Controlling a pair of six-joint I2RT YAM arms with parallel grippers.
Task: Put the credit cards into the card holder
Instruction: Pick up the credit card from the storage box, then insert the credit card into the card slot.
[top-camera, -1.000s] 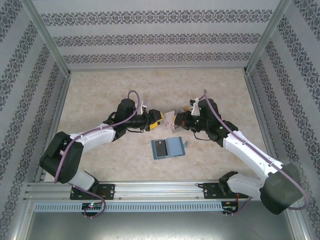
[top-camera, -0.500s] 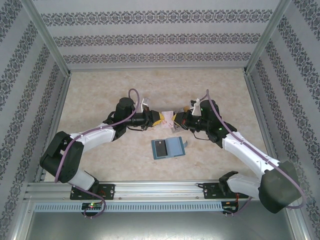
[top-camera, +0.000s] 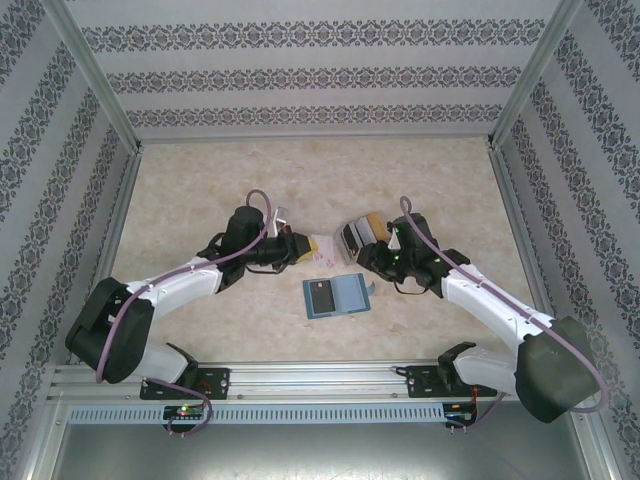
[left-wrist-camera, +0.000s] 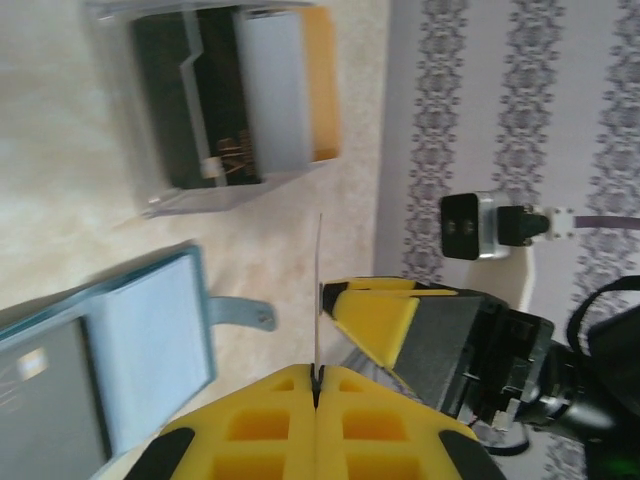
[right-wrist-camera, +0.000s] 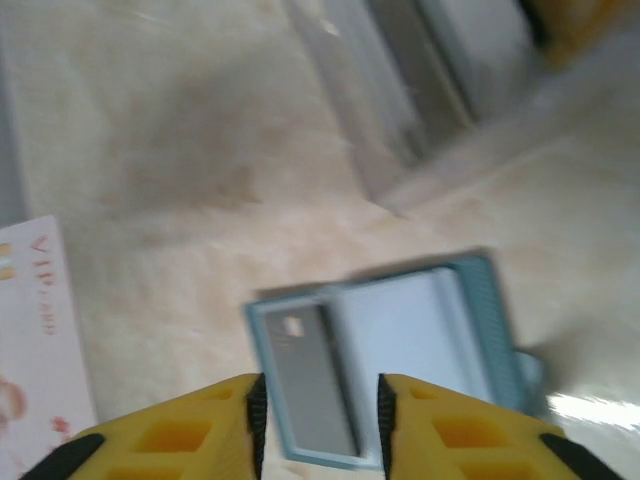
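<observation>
Fingers (left-wrist-camera: 250, 430) of the left gripper (left-wrist-camera: 316, 378) clamp a credit card (left-wrist-camera: 318, 280); the right gripper (right-wrist-camera: 320, 405) gapes empty. The card holder (top-camera: 350, 294), centre frame, seemingly holds a grey card (top-camera: 319, 297); more sit in the clear box (left-wrist-camera: 170, 197).

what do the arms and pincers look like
The left arm and right arm have white shells, black joints and a purple cable along each. The left pincer and right pincer have blocky yellow fingers with square recesses.
</observation>
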